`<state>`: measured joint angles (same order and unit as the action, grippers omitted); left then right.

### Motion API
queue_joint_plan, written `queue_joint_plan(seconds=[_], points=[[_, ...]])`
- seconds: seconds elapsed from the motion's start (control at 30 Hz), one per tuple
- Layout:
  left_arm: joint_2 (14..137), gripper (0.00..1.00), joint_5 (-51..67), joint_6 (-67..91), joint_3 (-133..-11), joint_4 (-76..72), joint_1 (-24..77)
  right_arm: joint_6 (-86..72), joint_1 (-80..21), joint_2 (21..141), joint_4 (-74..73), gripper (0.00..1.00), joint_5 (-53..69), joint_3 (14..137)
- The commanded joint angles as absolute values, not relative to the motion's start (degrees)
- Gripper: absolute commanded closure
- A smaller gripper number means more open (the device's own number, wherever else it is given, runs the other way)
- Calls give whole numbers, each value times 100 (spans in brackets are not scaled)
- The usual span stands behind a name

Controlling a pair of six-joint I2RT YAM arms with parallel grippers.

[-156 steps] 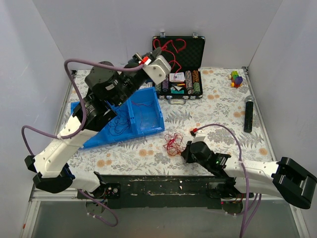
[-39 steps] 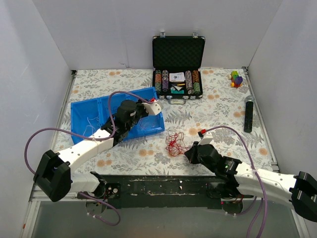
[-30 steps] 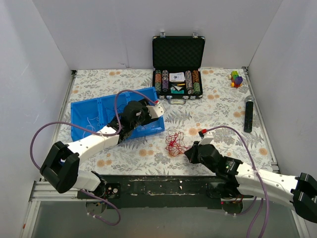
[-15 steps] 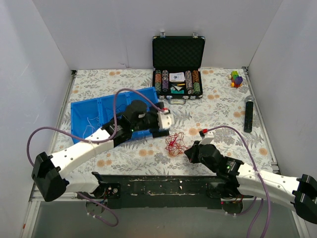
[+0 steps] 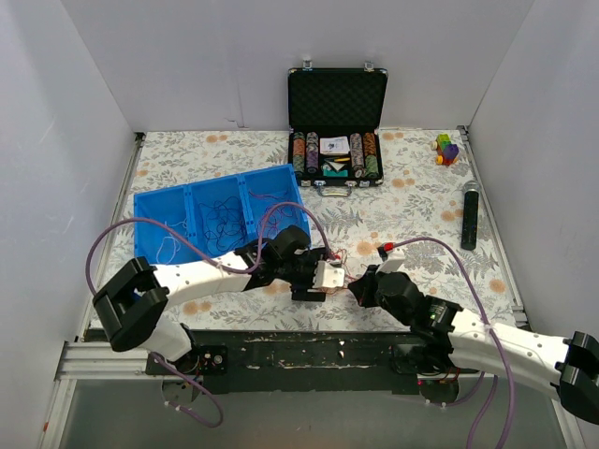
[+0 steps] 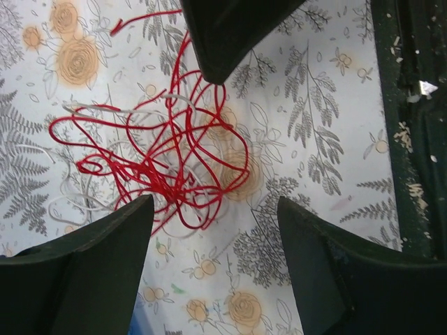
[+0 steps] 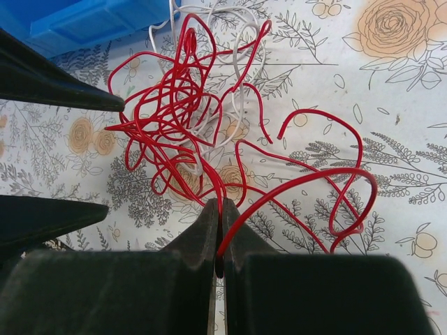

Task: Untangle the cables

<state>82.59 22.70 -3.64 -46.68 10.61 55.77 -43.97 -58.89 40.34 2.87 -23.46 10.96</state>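
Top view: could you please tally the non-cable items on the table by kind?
Blue tray: 1
Chip case: 1
Microphone: 1
Block toy: 1
Total: 4

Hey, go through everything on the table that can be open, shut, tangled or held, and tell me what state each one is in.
Left fingers: open, over the tangle, holding nothing.
Right fingers: shut on one red strand.
Red and white cables: tangled in one heap.
Poker chip case: lid open, standing up.
Blue bin: upright, loose wires inside.
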Motion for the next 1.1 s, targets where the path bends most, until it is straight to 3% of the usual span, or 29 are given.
queue_joint_plan(seconds=[0.0, 0.1, 0.2, 0.27, 0.3, 0.4, 0.73, 0.93, 1.07], points=[[8428, 31, 2426, -405, -5027, 484, 5563, -4403, -5897, 3903, 396, 99, -2329, 1125], [8516, 35, 2426, -325, -5141, 413, 5563, -4403, -5897, 3850, 396, 99, -2303, 1090], [8587, 47, 2426, -308, -5221, 439, 5563, -4377, -5906, 3841, 404, 99, -2285, 1090], [8622, 63, 2443, -334, -5238, 439, 5563, -4359, -5897, 3867, 413, 99, -2276, 1090], [8657, 84, 2452, -334, -5238, 431, 5563, -4342, -5897, 3867, 430, 99, -2268, 1081], [8684, 98, 2435, -334, -5300, 518, 5563, -4316, -5897, 3858, 457, 99, -2276, 1090], [8394, 100, 2356, -483, -5124, 958, 5563, -4263, -5897, 3894, 440, 99, -2285, 1222], [8043, 100, 2127, -895, -5640, 1474, 5563, -4105, -5897, 3797, 211, 98, -2329, 1380], [7858, 100, 1838, -1406, -6589, 2187, 5563, -3920, -5897, 3735, 9, 83, -2188, 1582]])
